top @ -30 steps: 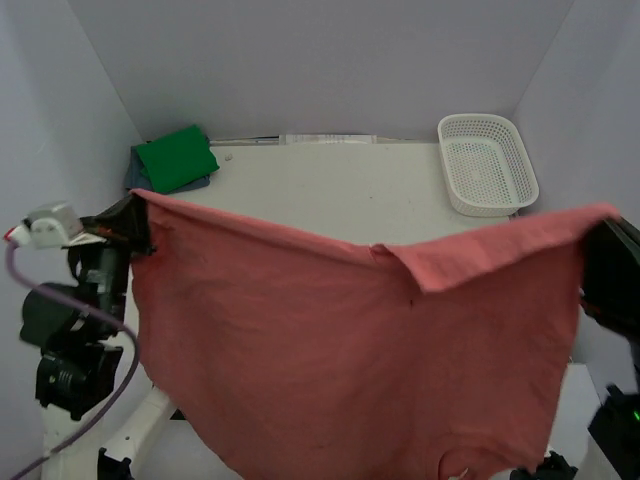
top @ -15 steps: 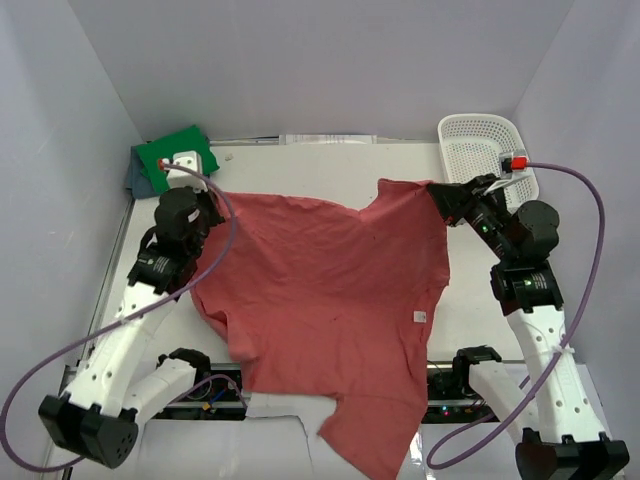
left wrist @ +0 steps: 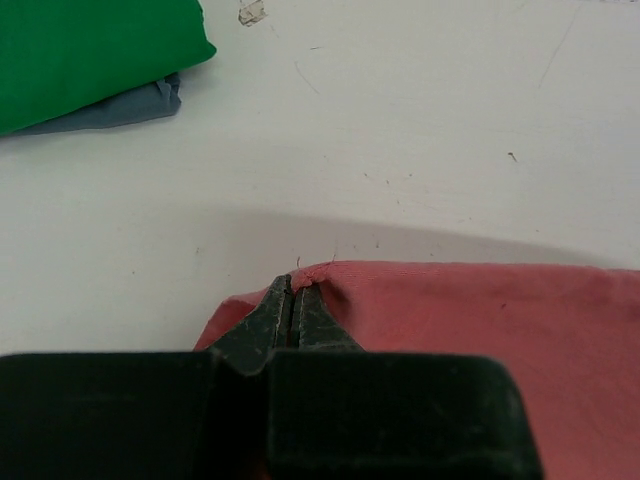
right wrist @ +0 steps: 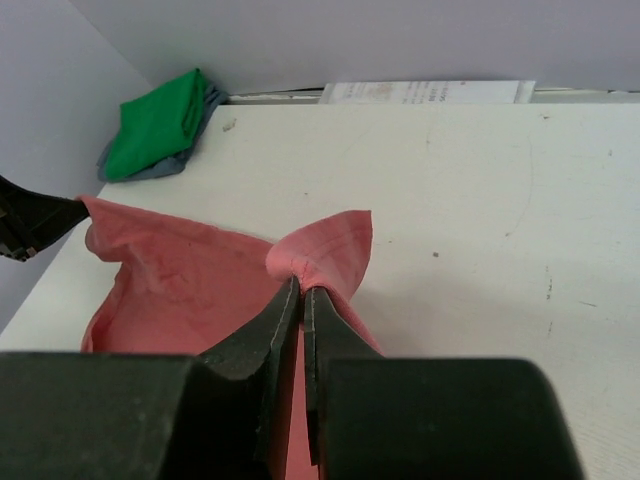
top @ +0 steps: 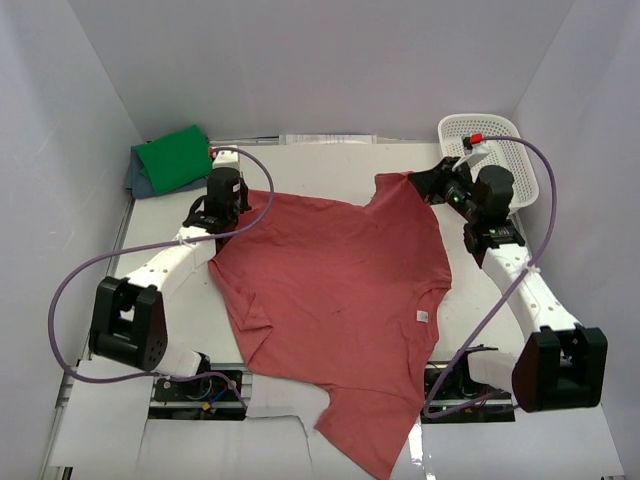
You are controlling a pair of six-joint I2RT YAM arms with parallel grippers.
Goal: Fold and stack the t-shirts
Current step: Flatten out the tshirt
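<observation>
The brick-red t-shirt (top: 340, 300) lies spread over the middle of the table, its near end hanging over the front edge. My left gripper (top: 232, 207) is shut on its far left corner (left wrist: 310, 275), well above the table. My right gripper (top: 425, 183) is shut on its far right corner (right wrist: 315, 255), which stands up in a small peak. The folded green t-shirt (top: 175, 157) lies on the blue-grey t-shirt (top: 136, 181) at the far left corner; both also show in the left wrist view (left wrist: 90, 50) and the right wrist view (right wrist: 160, 130).
A white lattice basket (top: 490, 160) stands at the far right corner, just behind my right gripper. A white strip (top: 330, 139) lies along the back wall. Bare tabletop (top: 320, 170) shows between the red shirt and the back wall.
A second ago the red shirt hung stretched in the air in front of the camera. Both grippers have carried it forward and down, so it now lies spread on the table.
</observation>
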